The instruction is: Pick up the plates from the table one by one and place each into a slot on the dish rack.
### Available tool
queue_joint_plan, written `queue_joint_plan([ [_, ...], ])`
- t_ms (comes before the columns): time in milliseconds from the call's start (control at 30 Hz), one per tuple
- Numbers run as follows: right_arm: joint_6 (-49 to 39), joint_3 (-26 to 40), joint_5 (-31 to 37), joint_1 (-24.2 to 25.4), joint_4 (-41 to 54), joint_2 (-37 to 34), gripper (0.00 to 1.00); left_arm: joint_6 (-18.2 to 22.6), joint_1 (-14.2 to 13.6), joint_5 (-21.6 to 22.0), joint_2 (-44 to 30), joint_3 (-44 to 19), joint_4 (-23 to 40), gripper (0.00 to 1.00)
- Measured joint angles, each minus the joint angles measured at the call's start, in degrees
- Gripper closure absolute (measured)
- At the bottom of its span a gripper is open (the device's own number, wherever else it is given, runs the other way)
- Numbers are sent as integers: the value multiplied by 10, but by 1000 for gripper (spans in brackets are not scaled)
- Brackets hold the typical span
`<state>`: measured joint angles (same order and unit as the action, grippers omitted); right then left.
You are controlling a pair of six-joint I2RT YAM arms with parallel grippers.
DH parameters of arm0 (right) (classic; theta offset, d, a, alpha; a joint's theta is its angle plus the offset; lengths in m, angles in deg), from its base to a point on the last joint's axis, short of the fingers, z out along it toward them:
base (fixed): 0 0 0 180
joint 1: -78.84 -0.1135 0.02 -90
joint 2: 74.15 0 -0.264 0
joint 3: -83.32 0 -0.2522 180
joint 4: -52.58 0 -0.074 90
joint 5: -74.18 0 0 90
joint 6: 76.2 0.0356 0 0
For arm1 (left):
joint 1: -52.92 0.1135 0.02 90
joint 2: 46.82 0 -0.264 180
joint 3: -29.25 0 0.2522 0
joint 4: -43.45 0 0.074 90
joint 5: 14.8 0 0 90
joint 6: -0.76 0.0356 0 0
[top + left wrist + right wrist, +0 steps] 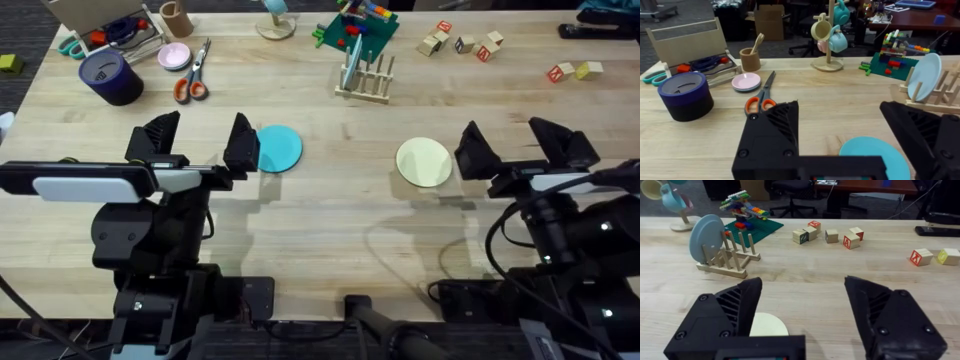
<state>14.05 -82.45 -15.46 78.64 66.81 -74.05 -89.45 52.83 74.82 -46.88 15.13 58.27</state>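
While both my grippers hover with fingers apart, left gripper (198, 145) beside the blue plate (277, 148), right gripper (515, 146) by the cream plate (424, 162), both flat on the table (330, 220); the dish rack (364, 80) holds one upright plate (706, 237), apparently pale blue.

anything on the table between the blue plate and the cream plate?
No. In the overhead view the stretch between the blue plate and the cream plate is bare table; the dish rack stands farther back.
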Motion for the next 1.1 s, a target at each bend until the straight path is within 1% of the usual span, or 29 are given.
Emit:
queue_joint_plan([
  [267,0,0,0,0,-2,0,6,0,0,0,0,0,-6,8],
  [400,2,-1,0,0,-23,0,5,0,0,0,0,-2,-6,8],
  [533,4,3,0,0,-55,-1,6,-6,0,0,0,-30,33,8],
  [667,6,31,0,0,-50,-12,6,-18,0,0,-8,-105,97,8],
  [800,6,96,0,0,-41,-58,6,-25,0,3,-48,-192,155,10],
  [967,8,211,0,0,32,-161,6,-39,0,8,-150,-310,257,10],
  [1100,9,313,0,0,125,-261,6,-58,0,11,-250,-404,343,10],
])
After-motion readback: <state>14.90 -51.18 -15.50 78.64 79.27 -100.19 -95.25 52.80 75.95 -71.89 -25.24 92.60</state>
